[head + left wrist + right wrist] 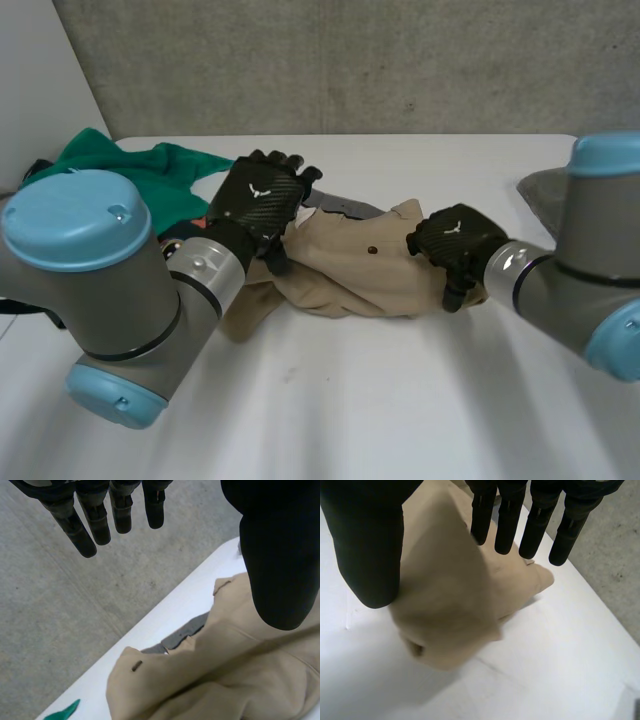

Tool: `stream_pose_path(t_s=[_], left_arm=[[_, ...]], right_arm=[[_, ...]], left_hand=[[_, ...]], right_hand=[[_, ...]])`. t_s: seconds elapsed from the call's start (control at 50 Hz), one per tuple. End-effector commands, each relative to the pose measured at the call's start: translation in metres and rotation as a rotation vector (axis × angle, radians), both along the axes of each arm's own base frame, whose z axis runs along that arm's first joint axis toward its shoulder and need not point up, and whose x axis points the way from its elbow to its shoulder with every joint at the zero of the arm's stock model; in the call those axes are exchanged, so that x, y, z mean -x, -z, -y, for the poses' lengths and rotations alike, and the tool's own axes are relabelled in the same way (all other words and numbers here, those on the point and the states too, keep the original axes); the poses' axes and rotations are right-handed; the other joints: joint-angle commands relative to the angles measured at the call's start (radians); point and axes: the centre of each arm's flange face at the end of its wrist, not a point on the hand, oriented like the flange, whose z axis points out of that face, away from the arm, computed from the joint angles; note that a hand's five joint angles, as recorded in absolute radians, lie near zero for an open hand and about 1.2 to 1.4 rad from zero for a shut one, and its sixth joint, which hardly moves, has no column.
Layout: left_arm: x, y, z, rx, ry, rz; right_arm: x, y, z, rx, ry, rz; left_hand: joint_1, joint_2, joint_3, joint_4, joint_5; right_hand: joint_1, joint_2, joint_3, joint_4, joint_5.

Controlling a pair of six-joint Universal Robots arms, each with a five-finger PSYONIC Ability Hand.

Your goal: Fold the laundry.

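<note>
The tan garment (350,270) is soft, matt cloth, creased and rumpled. The green cloth (150,170) beside it looks matt too. The bench (400,400) is smooth and white with a faint sheen. The wall (350,60) is rough grey concrete. The left hand (258,197) and right hand (455,240) have black weave-patterned backs, slightly glossy. The arm cap (75,215) is smooth light-blue plastic.

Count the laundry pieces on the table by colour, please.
Tan garment: 1
Green cloth: 1
Grey cloth, far right: 1
Black cloth, by the green: 1
Total: at least 4. The dark grey strip beside the tan garment may be part of it.
</note>
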Motion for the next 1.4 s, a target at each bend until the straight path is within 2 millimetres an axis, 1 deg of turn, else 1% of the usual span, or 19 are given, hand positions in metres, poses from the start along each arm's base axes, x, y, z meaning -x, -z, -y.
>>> stream_pose_path(t_s=[0.02,0.1,0.12,0.24,0.42,0.5,0.58,0.7,0.8,0.86,0.88,0.96,1.06,1.1,1.18,1.2,1.22,1.26,1.4], left_arm=[[-0.002,-0.021,-0.018,0.003,-0.002,-0.019],[-0.002,-0.025,-0.032,-0.039,-0.01,-0.033],[-0.001,-0.024,-0.038,-0.065,-0.013,-0.037],[0.004,-0.018,-0.059,-0.176,-0.02,-0.064],[0.02,0.027,-0.066,-0.412,-0.058,-0.043],[0.03,0.047,-0.056,-0.467,-0.092,-0.047],[0.035,0.054,-0.038,-0.453,-0.133,-0.058],[0.043,0.056,-0.013,-0.39,-0.172,-0.062],[0.053,0.054,0.003,-0.308,-0.176,-0.041],[0.061,0.055,0.011,-0.257,-0.162,-0.019],[0.063,0.054,0.013,-0.248,-0.158,-0.015],[0.072,0.057,0.022,-0.216,-0.146,-0.002],[0.081,0.06,0.03,-0.198,-0.137,-0.006],[0.083,0.059,0.031,-0.2,-0.134,-0.007],[0.089,0.047,0.024,-0.199,-0.1,-0.04],[0.09,0.04,0.022,-0.199,-0.092,-0.065],[0.09,0.035,0.021,-0.197,-0.092,-0.083],[0.088,0.024,0.02,-0.199,-0.093,-0.119],[0.062,-0.045,0.024,-0.143,-0.11,-0.287]], right_arm=[[0.012,-0.042,0.011,0.106,-0.108,-0.095],[0.016,-0.058,0.023,0.18,-0.195,-0.129],[0.017,-0.061,0.029,0.212,-0.229,-0.142],[0.016,-0.056,0.054,0.348,-0.363,-0.2],[0.003,-0.007,0.075,0.411,-0.54,-0.225],[-0.005,0.016,0.08,0.424,-0.583,-0.217],[-0.016,0.047,0.09,0.447,-0.593,-0.208],[-0.023,0.07,0.103,0.488,-0.575,-0.202],[-0.03,0.081,0.11,0.453,-0.516,-0.165],[-0.032,0.085,0.11,0.397,-0.467,-0.139],[-0.032,0.085,0.11,0.383,-0.453,-0.133],[-0.027,0.082,0.11,0.309,-0.378,-0.104],[-0.02,0.053,0.091,0.135,-0.281,-0.013],[-0.017,0.042,0.086,0.095,-0.245,0.02],[-0.011,0.011,0.069,0.016,-0.145,0.117],[-0.008,0.002,0.064,-0.005,-0.103,0.156],[-0.007,-0.003,0.062,-0.009,-0.082,0.172],[-0.005,-0.013,0.059,-0.019,-0.042,0.206],[0.007,-0.038,0.035,-0.126,0.105,0.282]], left_hand=[[-0.025,-0.027,-0.029,-0.026,-0.048],[0.078,0.076,0.074,0.077,0.055],[0.191,0.189,0.188,0.191,0.169],[0.395,0.393,0.391,0.395,0.372],[0.342,0.34,0.339,0.342,0.32],[0.158,0.156,0.154,0.157,0.135],[0.105,0.103,0.101,0.104,0.082],[-0.013,-0.015,-0.017,-0.013,-0.036],[-0.025,-0.027,-0.029,-0.026,-0.048],[-0.025,-0.027,-0.029,-0.026,-0.048],[-0.025,-0.027,-0.029,-0.026,-0.048],[-0.025,-0.027,-0.029,-0.026,-0.048],[0.013,0.011,0.009,0.013,-0.01],[0.136,0.134,0.132,0.136,0.113],[0.761,0.759,0.757,0.76,0.738],[1.096,1.094,1.093,1.096,1.074],[1.195,1.193,1.192,1.195,1.173],[1.196,1.194,1.193,1.196,1.174],[1.196,1.194,1.193,1.196,1.174]], right_hand=[[0.007,0.009,0.007,0.014,0.035],[-0.034,-0.032,-0.034,-0.027,-0.006],[-0.037,-0.035,-0.037,-0.03,-0.009],[-0.034,-0.032,-0.034,-0.027,-0.006],[-0.022,-0.02,-0.022,-0.015,0.006],[-0.028,-0.026,-0.028,-0.021,0.0],[-0.022,-0.02,-0.022,-0.015,0.006],[0.071,0.074,0.071,0.078,0.1],[0.488,0.49,0.488,0.495,0.516],[0.928,0.93,0.928,0.935,0.956],[0.929,0.932,0.929,0.936,0.958],[0.929,0.932,0.93,0.936,0.958],[0.929,0.932,0.93,0.936,0.958],[0.929,0.932,0.93,0.936,0.958],[0.929,0.932,0.93,0.936,0.958],[0.929,0.932,0.93,0.936,0.958],[0.929,0.932,0.93,0.936,0.958],[0.929,0.932,0.93,0.936,0.958],[0.929,0.932,0.93,0.936,0.958]])
